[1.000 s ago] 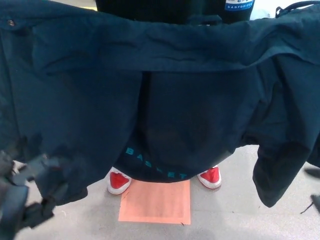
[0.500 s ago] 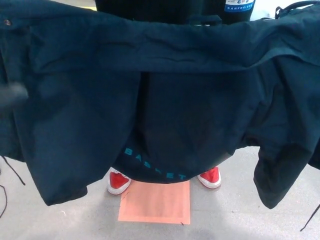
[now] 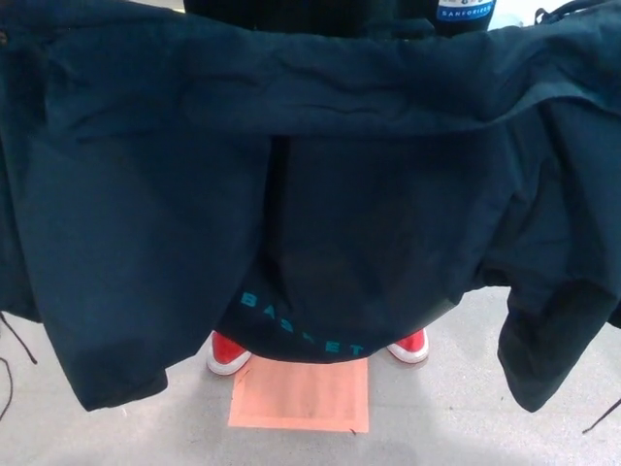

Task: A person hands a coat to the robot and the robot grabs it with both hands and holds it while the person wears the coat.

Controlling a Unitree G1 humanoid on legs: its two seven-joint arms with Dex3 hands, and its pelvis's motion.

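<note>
Coat (image 3: pixel 146 214): dark navy, spread wide across nearly the whole head view, hanging between the camera and the person. Upper edge runs roughly level near the top of the picture. One sleeve or side panel droops at lower right (image 3: pixel 548 340); the left panel hangs lower than the middle. Teal lettering (image 3: pixel 301 325) shows on dark cloth in the central gap; cannot tell whether it belongs to the coat lining or the person's clothing.

Person: only red shoes visible, one (image 3: pixel 228 351) and the other (image 3: pixel 409 345), standing on the grey floor (image 3: pixel 437 417) just behind an orange-pink sheet (image 3: pixel 301 396). A label (image 3: pixel 464 10) sits at the top edge, on dark cloth.

Hands: neither left nor right hand shows; both out of frame, so whether either holds the coat or how the fingers stand cannot be told.

Judgement: step in hand is taking or holding the coat at its upper edge. To do it well, grips should sit well apart near the shoulders, top edge kept level and taut, armholes open toward the person. Avoid pinching a single thin layer; slack cloth could slip. Hold steady height so sleeves hang free.
</note>
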